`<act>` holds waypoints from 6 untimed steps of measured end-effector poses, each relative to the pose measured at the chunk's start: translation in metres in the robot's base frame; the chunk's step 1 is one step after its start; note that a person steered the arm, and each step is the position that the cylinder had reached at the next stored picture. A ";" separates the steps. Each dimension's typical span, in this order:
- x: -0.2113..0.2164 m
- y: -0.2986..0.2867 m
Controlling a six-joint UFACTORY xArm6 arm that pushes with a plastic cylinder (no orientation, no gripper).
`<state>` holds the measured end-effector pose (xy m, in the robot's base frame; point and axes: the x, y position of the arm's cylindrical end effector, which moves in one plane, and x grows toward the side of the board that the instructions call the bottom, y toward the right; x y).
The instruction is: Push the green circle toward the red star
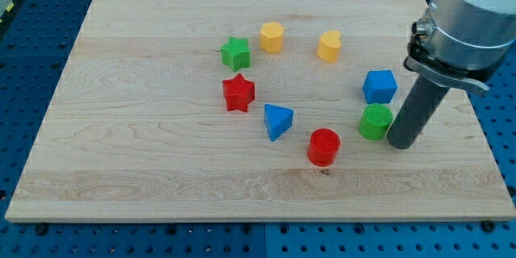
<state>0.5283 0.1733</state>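
Note:
The green circle (pixel 375 122) sits at the view's right of the board, just below a blue cube (pixel 380 86). My tip (pixel 401 143) rests on the board right beside the green circle, on its right side, touching or nearly touching it. The red star (pixel 239 93) lies left of the board's middle, far to the view's left of the green circle. A blue triangle (pixel 277 121) and a red cylinder (pixel 324 147) lie between the two.
A green star (pixel 235 52) sits above the red star. A yellow hexagon (pixel 272 37) and a yellow heart-like block (pixel 328 46) lie near the view's top. The wooden board (pixel 145 161) rests on a blue pegboard table.

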 end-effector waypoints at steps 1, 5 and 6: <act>-0.007 -0.020; -0.036 -0.051; -0.039 -0.065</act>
<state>0.4888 0.1086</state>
